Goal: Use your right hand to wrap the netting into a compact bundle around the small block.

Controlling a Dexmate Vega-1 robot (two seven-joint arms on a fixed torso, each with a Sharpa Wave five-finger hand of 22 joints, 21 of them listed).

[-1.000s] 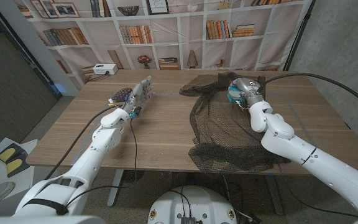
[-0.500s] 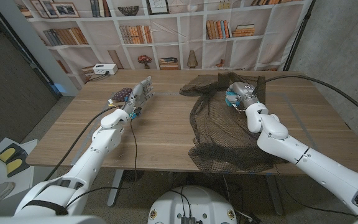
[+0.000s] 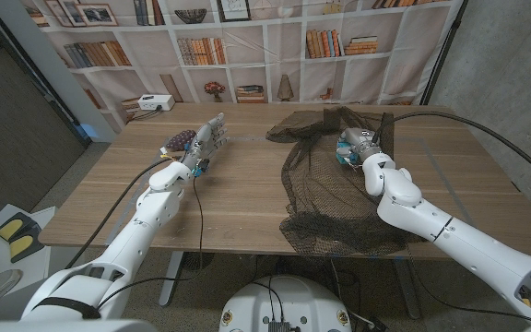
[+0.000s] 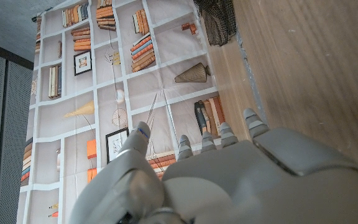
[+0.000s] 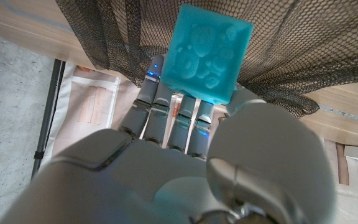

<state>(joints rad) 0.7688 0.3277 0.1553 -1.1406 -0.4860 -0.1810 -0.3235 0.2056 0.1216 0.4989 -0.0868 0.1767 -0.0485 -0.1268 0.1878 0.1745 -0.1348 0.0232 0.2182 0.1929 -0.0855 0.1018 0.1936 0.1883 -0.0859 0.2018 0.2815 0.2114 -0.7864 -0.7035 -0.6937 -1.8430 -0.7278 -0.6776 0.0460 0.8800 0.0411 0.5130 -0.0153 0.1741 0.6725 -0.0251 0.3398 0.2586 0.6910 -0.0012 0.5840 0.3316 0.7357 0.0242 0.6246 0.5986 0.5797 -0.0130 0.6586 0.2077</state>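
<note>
1 white box (image 3: 155, 101) beyond left hand (image 3: 201, 143)

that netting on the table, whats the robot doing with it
The right hand holds a small turquoise block at the far end of the black netting and is lowering it over the mesh. Most of the netting is spread over the wooden table, its near end hanging off the edge. The left hand waits aside.

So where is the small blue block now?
In the head view the blue block is at the table's far right, held in the right hand against the black netting.
</note>
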